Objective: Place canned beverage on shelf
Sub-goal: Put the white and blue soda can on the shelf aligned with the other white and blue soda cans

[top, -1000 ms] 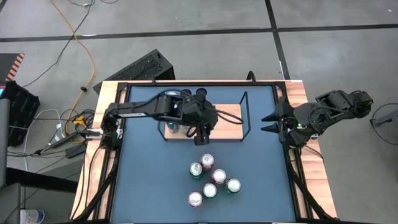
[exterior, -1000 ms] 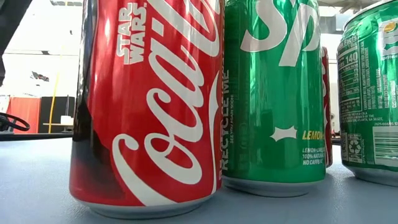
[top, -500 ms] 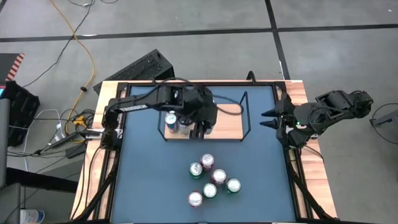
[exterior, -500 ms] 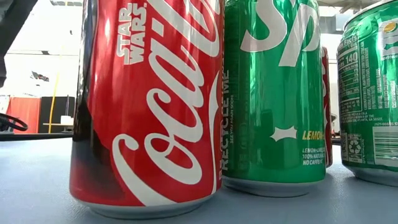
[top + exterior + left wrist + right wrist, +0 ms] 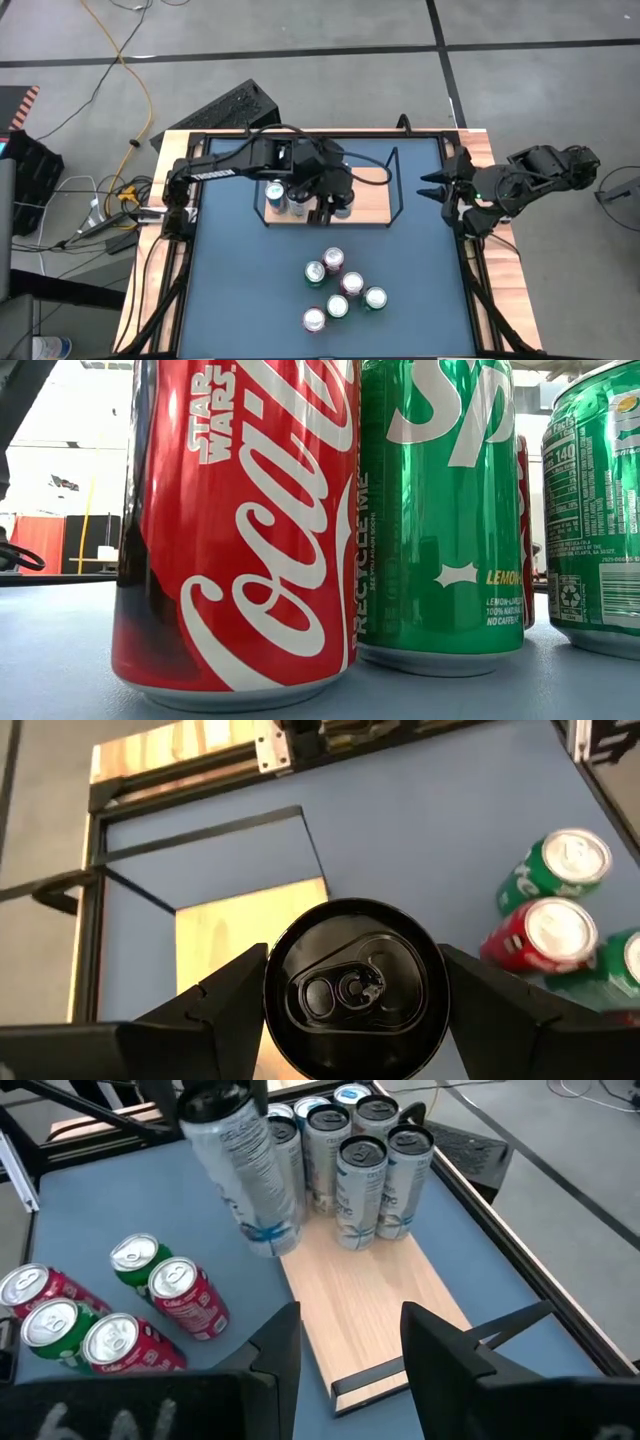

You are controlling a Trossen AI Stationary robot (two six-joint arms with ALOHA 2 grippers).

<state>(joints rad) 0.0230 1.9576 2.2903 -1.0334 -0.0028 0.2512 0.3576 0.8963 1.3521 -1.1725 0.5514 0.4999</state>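
Held in the left gripper, jaws clamped on its top: a tall silver can, tilted, hanging just over the shelf beside five like cans grouped at its left end. Placing step, by the look of it; next, straightening and lowering onto bare board, then letting go. On the worktop, six red and green cans clustered near. Right gripper parked at the right edge, jaws part open, empty.
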